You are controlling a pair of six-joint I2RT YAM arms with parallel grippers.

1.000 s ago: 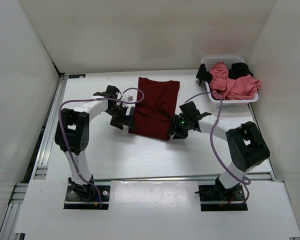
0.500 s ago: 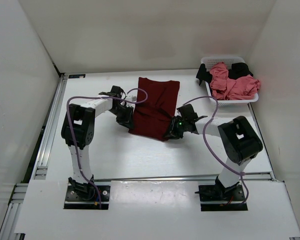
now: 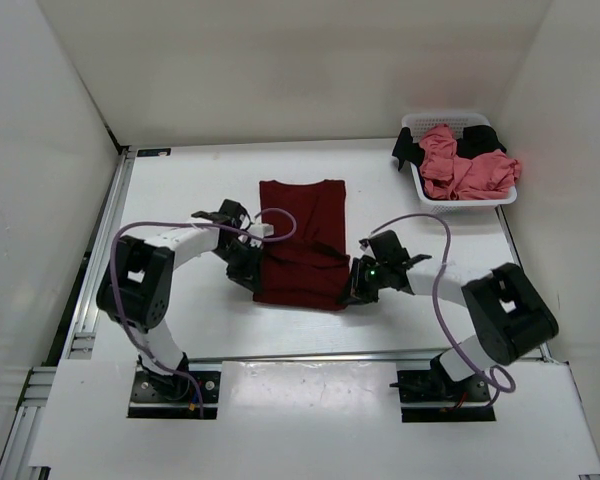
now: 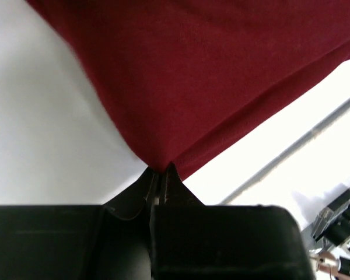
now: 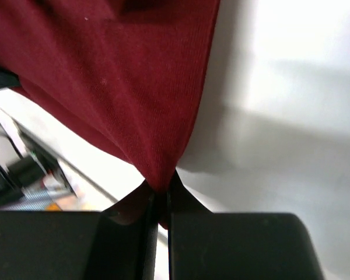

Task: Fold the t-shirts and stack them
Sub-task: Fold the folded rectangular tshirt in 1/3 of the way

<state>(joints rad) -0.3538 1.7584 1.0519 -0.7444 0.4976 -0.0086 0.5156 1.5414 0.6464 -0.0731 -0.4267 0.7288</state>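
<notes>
The dark maroon t-shirt (image 3: 302, 243) lies folded lengthwise in the middle of the table. My left gripper (image 3: 250, 275) is shut on its near left edge, and in the left wrist view the cloth (image 4: 210, 76) is pinched at the fingertips (image 4: 161, 171). My right gripper (image 3: 354, 287) is shut on the near right corner, where the maroon cloth (image 5: 111, 81) runs down into the closed fingers (image 5: 161, 188). The salmon pink t-shirt (image 3: 462, 168) and the black t-shirt (image 3: 410, 150) lie bunched in the basket.
A white perforated basket (image 3: 425, 124) stands at the back right by the wall. White walls close in the table on three sides. A metal rail (image 3: 100, 270) runs along the left edge.
Both grippers have closed on the maroon t-shirt's near corners and pulled it toward the near edge. The shirt now lies straighter and closer to the arms.
</notes>
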